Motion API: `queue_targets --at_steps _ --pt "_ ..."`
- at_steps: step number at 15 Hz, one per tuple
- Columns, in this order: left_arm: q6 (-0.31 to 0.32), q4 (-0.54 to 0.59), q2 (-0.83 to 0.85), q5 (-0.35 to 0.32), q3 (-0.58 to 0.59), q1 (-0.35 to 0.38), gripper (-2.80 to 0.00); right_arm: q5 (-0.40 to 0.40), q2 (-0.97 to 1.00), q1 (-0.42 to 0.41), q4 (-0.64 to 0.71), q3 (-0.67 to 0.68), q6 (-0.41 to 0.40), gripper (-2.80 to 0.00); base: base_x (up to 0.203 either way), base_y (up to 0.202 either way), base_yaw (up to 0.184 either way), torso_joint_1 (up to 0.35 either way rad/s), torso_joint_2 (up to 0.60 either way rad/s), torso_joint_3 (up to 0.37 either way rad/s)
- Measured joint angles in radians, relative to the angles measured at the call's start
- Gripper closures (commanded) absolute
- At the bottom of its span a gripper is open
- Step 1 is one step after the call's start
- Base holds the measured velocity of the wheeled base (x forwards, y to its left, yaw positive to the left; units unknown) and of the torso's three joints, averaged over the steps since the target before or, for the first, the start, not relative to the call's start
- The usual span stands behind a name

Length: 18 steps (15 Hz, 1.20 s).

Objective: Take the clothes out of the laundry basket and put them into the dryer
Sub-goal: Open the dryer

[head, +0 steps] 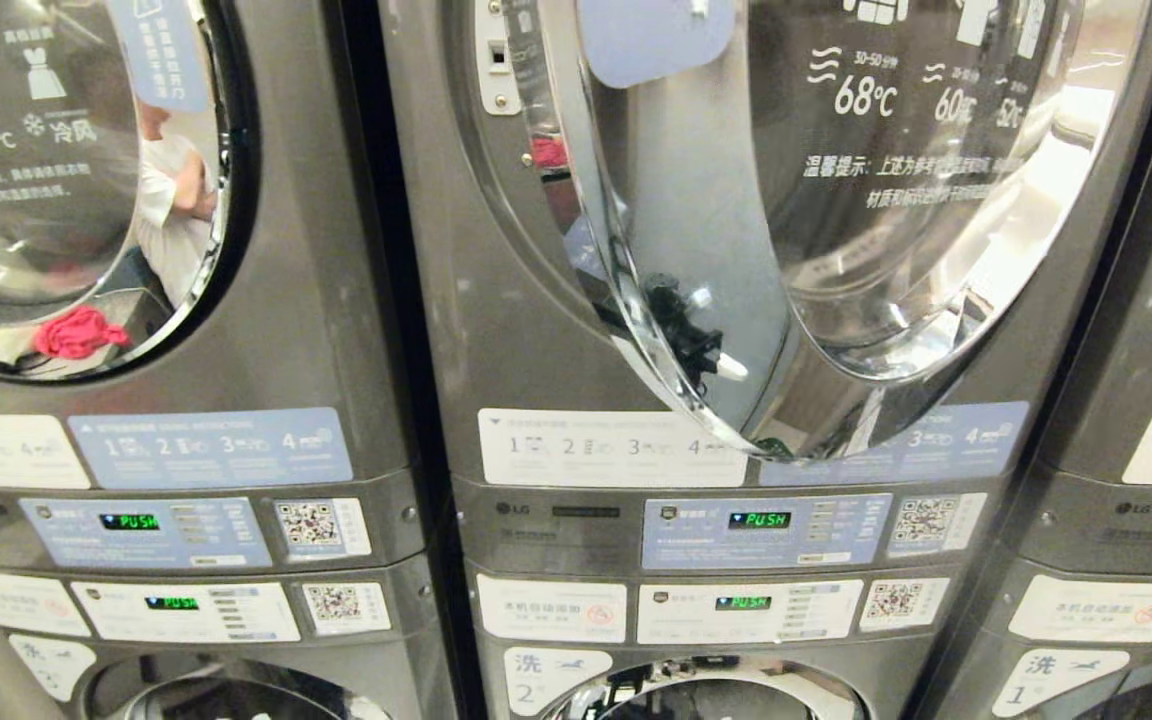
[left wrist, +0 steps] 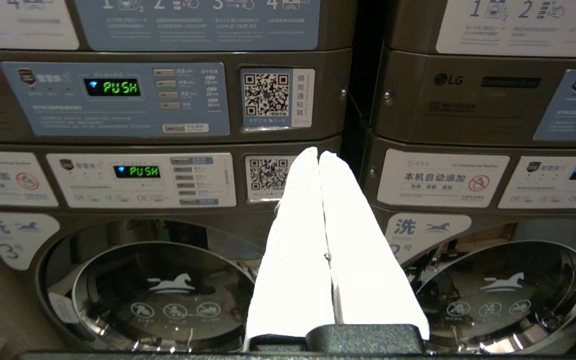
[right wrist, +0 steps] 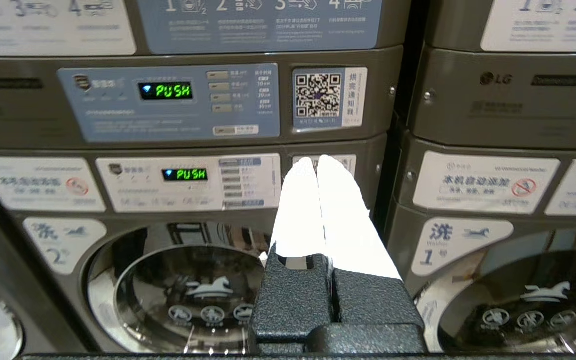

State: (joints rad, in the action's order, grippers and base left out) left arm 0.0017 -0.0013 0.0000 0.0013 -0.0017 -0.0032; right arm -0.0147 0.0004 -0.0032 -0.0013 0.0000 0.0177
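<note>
The middle dryer [head: 481,320] has its round door [head: 866,180] swung partly open towards me, with the dark drum mouth [head: 576,215] showing behind its chrome rim. The laundry basket is out of view. Of clothes I see only a red bundle [head: 76,333] in the glass of the left dryer's door. Neither arm shows in the head view. My left gripper [left wrist: 318,153] hangs low before the washers, white fingers pressed together and holding nothing. My right gripper [right wrist: 316,160] is level with the lower control panels, also shut and empty.
Stacked grey machines fill the view, dryers above and washers [head: 696,695] below. Control panels with green PUSH displays [head: 759,520] run between them. A person's reflection [head: 171,190] shows in the left dryer's closed door. Another stack [head: 1116,450] stands at the right.
</note>
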Motion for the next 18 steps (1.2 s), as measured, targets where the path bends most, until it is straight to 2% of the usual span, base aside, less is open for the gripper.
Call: queue_targets --at_steps 3,18 --pt "0.000 0.000 0.000 0.000 0.000 -0.001 0.00 0.000 0.000 0.000 0.000 0.000 0.000 0.00 -0.168 0.000 0.001 0.000 0.00 0.003" --pt "0.006 0.001 0.000 0.000 0.000 -0.001 0.00 0.000 0.000 -0.001 0.001 0.000 0.000 0.00 0.000 -0.004 0.002 0.003 0.00 0.000"
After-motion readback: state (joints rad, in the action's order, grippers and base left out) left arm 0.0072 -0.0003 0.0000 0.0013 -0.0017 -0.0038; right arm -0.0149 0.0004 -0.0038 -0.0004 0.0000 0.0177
